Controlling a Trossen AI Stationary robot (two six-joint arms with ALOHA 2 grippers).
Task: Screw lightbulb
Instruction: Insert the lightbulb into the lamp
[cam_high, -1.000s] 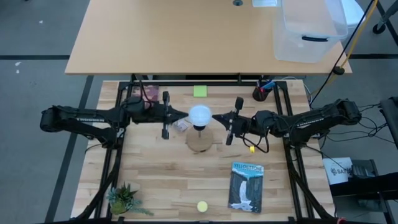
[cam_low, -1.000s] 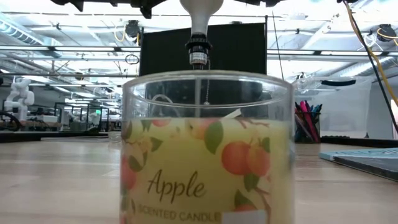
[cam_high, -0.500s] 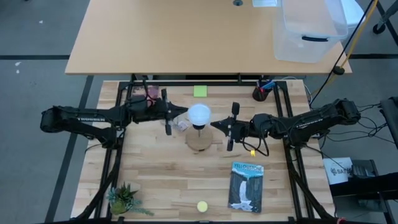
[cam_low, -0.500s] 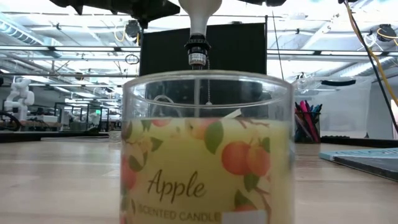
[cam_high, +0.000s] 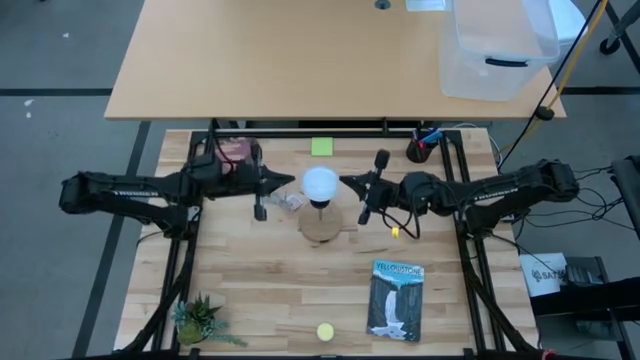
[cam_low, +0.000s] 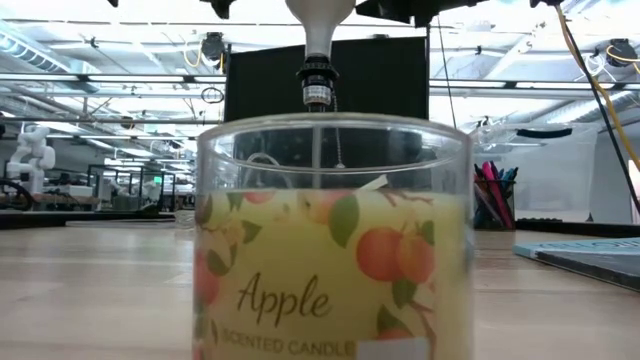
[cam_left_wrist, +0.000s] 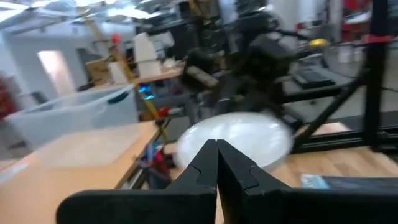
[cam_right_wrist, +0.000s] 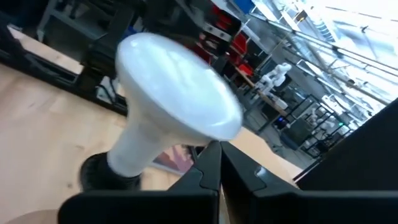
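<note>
Overall, the pale butcher-block wooden desk (cam_high: 260, 280) carries the work, its planks matte and finely striped. Both dark jointed arms reach inward from opposite sides. A glossy paperback book with a waterfall cover (cam_high: 395, 300) lies flat near the right front. At centre stands a round, flat wooden base with a black socket (cam_high: 320, 226); the white matte-domed lightbulb with a smooth grey tapered neck (cam_high: 321, 184) sits upright in it, its ribbed metal screw end showing in the low view (cam_low: 318, 82). A clear glass candle jar with an apple label (cam_low: 333, 240) fills the low view's foreground. The left hand (cam_high: 291, 181) rests just beside the dome, fingers pressed together, holding nothing. The right hand (cam_high: 345, 181) sits just beside the opposite flank, fingers likewise closed and empty. The candle jar stands at the front edge.
</note>
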